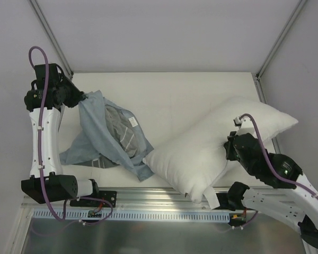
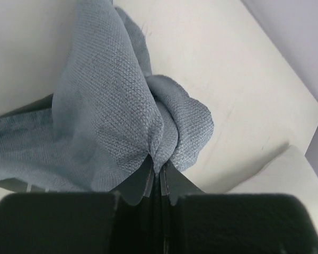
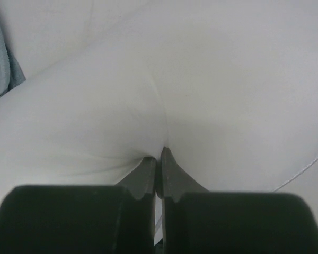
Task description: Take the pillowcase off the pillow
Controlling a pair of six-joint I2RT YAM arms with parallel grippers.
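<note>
The blue-grey pillowcase (image 1: 103,138) hangs limp at the left, its dark striped inner face showing at the middle. My left gripper (image 1: 82,98) is shut on its top edge and holds it up off the table; in the left wrist view the cloth (image 2: 116,111) bunches between the closed fingertips of that gripper (image 2: 159,172). The white pillow (image 1: 212,145) lies bare and slanted across the right half. My right gripper (image 1: 230,151) is shut on a pinch of the pillow's fabric (image 3: 164,95), its tips (image 3: 159,156) pressed into it. The pillowcase's lower corner touches the pillow's left end.
The cream table top (image 1: 175,90) ends in a metal rail (image 1: 164,198) at the near edge. Grey walls and slanted frame bars (image 1: 278,42) close in the back and sides. The left arm (image 1: 45,143) stands upright at the left edge.
</note>
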